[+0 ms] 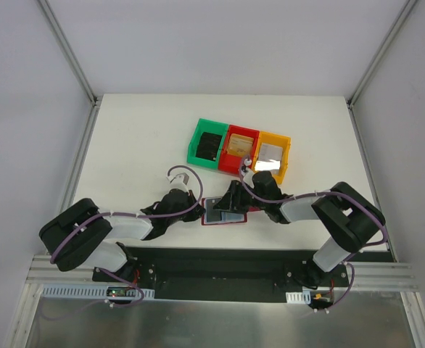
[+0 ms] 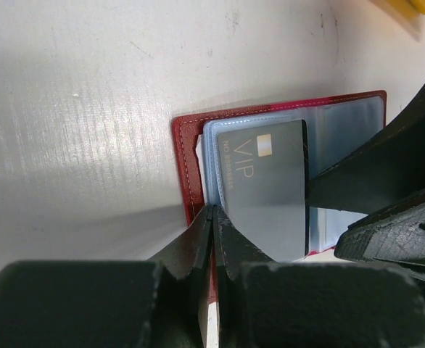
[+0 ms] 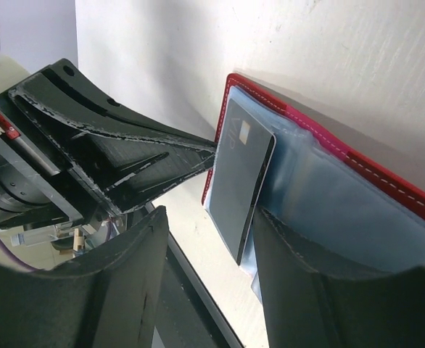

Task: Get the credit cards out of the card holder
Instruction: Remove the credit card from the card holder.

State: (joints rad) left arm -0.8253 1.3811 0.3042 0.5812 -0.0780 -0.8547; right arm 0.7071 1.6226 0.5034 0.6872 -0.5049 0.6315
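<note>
Three cards (image 1: pixel 210 145) binned (image 1: pixel 243 128), upper centre; grey card (image 2: pixel 267 196) not yet out of holder (image 2: pixel 186 159); left gripper (image 2: pixel 214 214) jaws together, right gripper (image 3: pixel 209 217) jaws apart about it.

Stitched red leathery card holder (image 2: pixel 186 167), smooth semi-gloss grey credit card (image 2: pixel 267 192), matt white table (image 2: pixel 89 109)

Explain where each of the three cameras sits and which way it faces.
Top external: above and behind the bases, looking down on the table; left arm and right arm meet at the card holder.
Left wrist: on the left arm, looking along the shut left pincer at the holder's red edge.
Right wrist: on the right arm, looking past the open right pincer, which flanks the grey card.
Shared: both wrist views show that card.
</note>
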